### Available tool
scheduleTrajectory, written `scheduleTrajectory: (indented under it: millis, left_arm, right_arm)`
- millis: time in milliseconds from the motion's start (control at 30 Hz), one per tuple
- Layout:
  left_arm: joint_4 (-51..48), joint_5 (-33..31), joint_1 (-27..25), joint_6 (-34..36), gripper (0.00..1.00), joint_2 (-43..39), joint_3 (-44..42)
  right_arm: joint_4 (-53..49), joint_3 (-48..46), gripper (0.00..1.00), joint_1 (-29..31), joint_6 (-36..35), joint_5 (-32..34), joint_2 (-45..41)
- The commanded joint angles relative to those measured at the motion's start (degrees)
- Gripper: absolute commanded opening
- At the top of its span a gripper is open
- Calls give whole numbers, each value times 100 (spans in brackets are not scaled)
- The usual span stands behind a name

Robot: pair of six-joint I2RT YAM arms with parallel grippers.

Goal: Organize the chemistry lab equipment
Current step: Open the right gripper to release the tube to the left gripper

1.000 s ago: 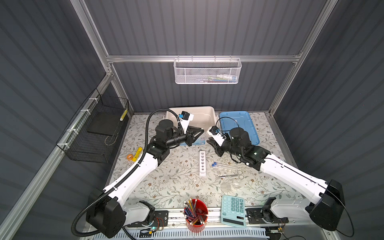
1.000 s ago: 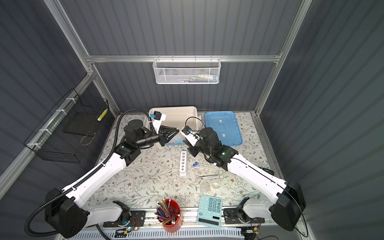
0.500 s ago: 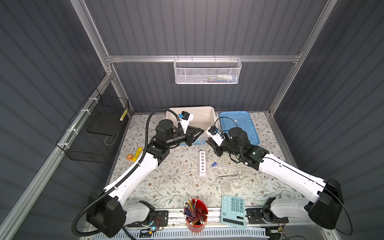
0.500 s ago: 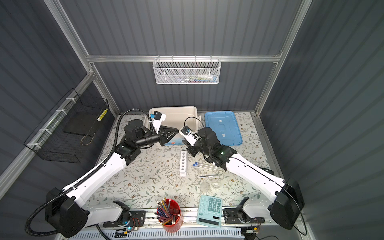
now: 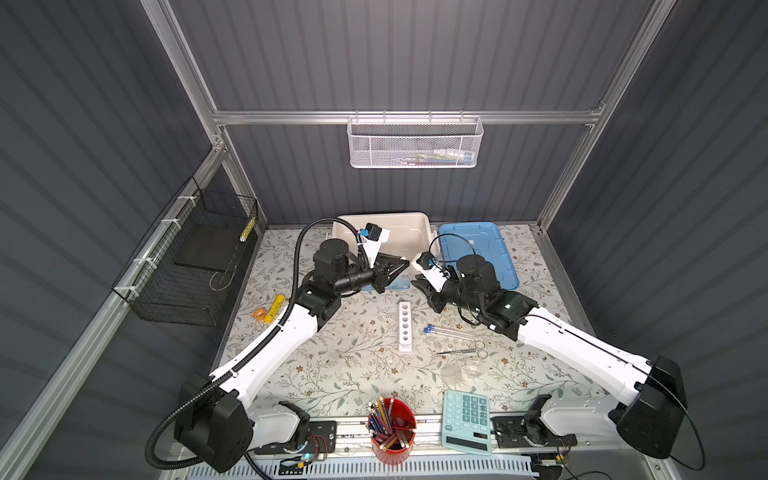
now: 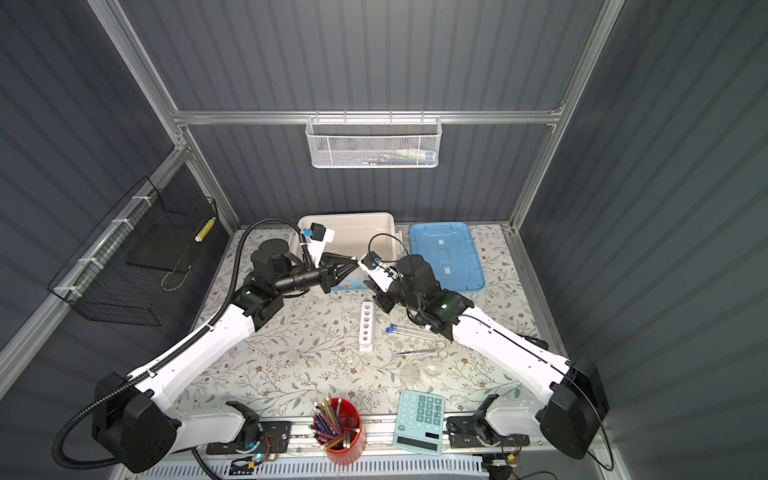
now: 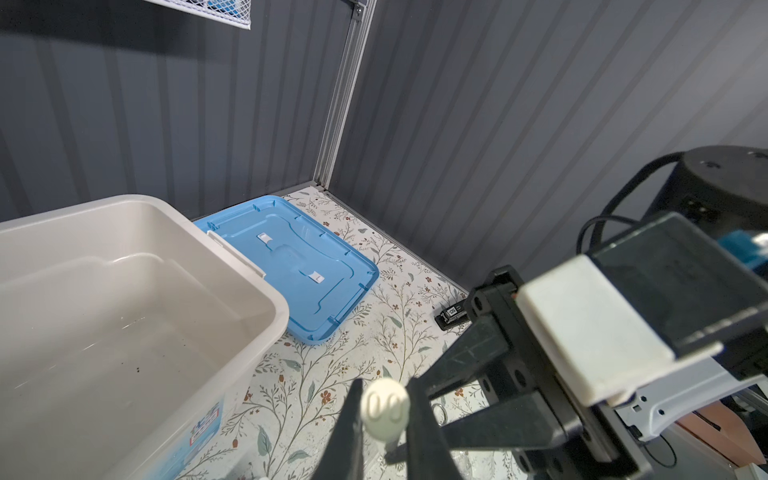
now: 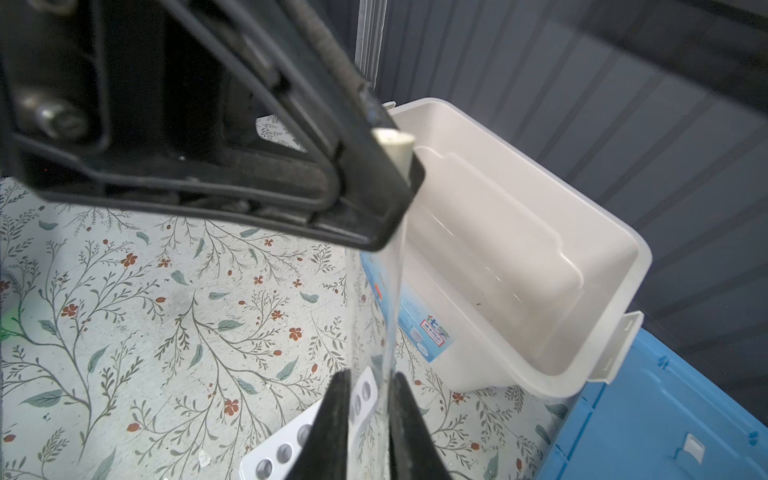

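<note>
Between my two grippers hangs a clear tube [image 8: 392, 291] with a white cap [image 7: 384, 409], above the mat in front of the white bin. My left gripper [image 7: 384, 399] [image 5: 406, 266] is shut on the cap. My right gripper [image 8: 368, 378] [image 5: 415, 283] is shut on the tube's glass body at the other end. Below them the white rack [image 5: 404, 326] [image 8: 291, 440] lies on the mat. Two blue-capped test tubes [image 5: 449, 331] lie to its right. The silver scissors-like tool [image 5: 461, 352] and clear glass dishes [image 5: 461, 370] sit nearer the front.
An open white bin [image 5: 419, 226] and a blue lid [image 5: 482, 249] sit at the back. A red cup of pencils [image 5: 392, 428] and a teal calculator [image 5: 465, 419] stand at the front edge. A yellow marker [image 5: 275, 309] lies at the left.
My left jaws have narrowed onto the white cap. My right gripper has edged slightly toward the left one, still holding the tube.
</note>
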Motion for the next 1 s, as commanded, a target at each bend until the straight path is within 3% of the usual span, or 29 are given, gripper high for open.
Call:
scheduleTrajectory:
  millis: [0,200,367,600,967]
  left_arm:
    - [38,30,1,68,13,-52,-31]
    - [30,12,1,77,7,-43,-40]
    - [-90,-58,1,159,0,-69,-23]
    - [-582,-319,1,509,0,-138,91]
    - [-1918,-954,1,1386,0,-140,499]
  right_arm:
    - [118,197,17,55,9,-18,36]
    - [126,189,18,51,9,24,27]
    - [362,43,30,59,33,279,-39]
    - [561,-126,42,50,77,475,-170]
    - [740,-587,52,-293,475,1237,-785]
